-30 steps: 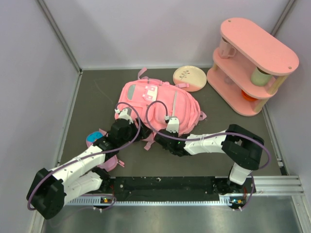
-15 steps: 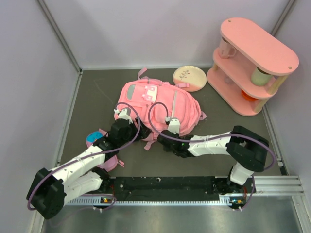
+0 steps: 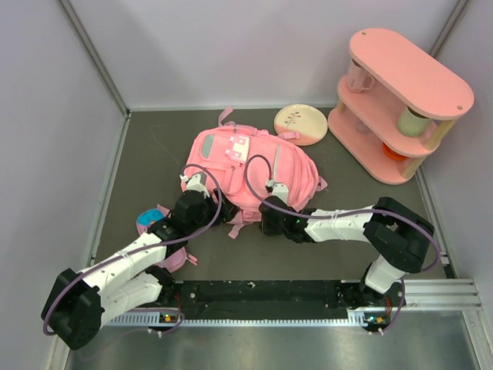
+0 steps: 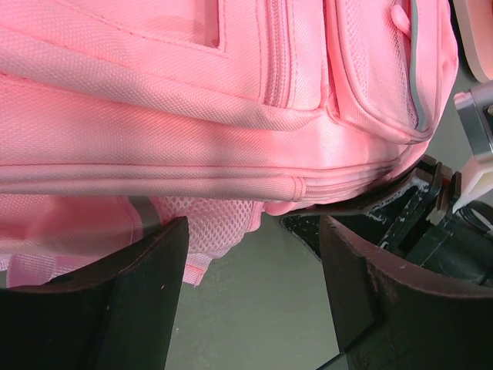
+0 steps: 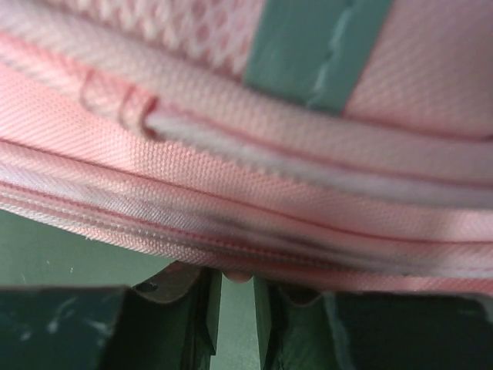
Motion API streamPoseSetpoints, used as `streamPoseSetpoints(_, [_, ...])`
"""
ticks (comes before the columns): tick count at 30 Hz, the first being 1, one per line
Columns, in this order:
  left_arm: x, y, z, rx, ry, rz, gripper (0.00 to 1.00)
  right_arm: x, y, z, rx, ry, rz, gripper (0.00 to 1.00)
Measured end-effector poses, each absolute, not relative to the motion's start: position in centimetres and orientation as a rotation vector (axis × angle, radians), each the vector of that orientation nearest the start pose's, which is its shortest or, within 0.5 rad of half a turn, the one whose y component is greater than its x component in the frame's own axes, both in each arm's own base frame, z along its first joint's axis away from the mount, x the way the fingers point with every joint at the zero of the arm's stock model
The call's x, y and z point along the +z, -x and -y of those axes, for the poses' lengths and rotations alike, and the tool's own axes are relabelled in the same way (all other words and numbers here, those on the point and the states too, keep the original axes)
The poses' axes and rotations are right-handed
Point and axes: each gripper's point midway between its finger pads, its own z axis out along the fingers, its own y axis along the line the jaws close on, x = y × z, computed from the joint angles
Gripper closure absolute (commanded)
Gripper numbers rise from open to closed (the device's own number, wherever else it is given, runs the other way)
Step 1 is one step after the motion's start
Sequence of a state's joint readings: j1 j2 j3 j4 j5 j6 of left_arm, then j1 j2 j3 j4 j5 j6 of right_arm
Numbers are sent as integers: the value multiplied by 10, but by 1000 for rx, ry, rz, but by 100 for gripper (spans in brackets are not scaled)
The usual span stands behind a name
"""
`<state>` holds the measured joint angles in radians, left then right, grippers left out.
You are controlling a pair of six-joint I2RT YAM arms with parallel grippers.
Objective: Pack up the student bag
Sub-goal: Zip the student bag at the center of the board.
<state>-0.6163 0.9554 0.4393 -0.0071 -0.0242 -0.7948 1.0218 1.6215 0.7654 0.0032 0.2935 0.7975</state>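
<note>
Student bag (image 3: 250,166) just beyond spread left fingers (image 4: 146,293) — right fingers (image 5: 154,324) close against it.

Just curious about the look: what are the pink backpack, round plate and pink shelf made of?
Backpack: woven fabric, likely nylon, slightly shiny; weave, stitching and mesh show close up. Plate: probably glazed ceramic or plastic, smooth cream. Shelf: possibly painted wood, matt pink, thick flat boards.

The student bag (image 3: 258,173) is shown in soft pink – a white-and-pink patch (image 3: 235,146) and a grey stripe (image 3: 276,163) are set on its front. A cream plate (image 3: 300,123) is marked with a small dark sprig. The shelf (image 3: 408,69) is coloured salmon pink, the table (image 3: 154,146) dark grey.
</note>
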Motion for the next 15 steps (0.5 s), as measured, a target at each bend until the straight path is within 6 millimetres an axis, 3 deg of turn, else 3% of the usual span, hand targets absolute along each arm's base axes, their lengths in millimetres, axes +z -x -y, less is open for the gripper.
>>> streamPoseSetpoints(2, [110,-240,201,-804,212,-2194,27,23,-220,-313,510,127,-2444,83])
streamPoseSetpoints(7, [109,-240,201,-804,212,-2195,27,24,-220,-316,535,132,-2448,51])
streamPoseSetpoints(11, [109,-240,201,-803,212,-2197,27,28,-220,-318,526,175,-2442,42])
streamPoseSetpoints(15, [108,-240,201,-803,212,-2198,27,27,-222,-306,386,229,-2452,42])
